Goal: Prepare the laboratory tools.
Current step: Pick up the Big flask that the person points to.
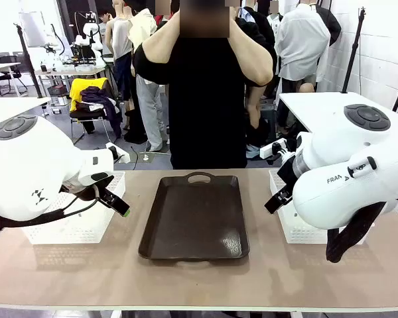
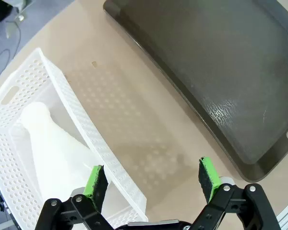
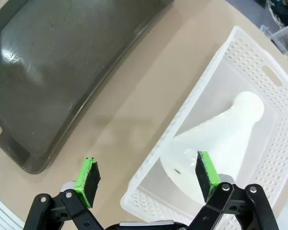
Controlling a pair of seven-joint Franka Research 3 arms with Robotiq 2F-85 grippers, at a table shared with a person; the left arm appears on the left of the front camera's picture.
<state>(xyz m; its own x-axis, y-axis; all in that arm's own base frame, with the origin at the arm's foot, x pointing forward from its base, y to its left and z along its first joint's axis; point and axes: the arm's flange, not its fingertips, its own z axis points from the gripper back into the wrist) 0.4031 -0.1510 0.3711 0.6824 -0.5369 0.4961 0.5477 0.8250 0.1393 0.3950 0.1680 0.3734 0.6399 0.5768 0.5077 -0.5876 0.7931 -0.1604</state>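
Beside the tray (image 1: 196,218), left gripper (image 2: 151,181) and right gripper (image 3: 146,176) hang empty, fingers (image 2: 95,184) apart; left flask (image 2: 53,148) and right flask (image 3: 221,139) lie sideways and could roll if nudged

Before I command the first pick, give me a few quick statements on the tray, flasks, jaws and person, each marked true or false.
1. The dark tray lies on the table between the left basket and the right basket. True.
2. One flask already stands on the tray. False: the left flask is in the left basket and the right flask is in the right basket.
3. The left gripper and the right gripper both have open jaws and hold nothing. True.
4. The person is reaching down to the tray. False: the person stands at the far side with both arms raised toward the head.
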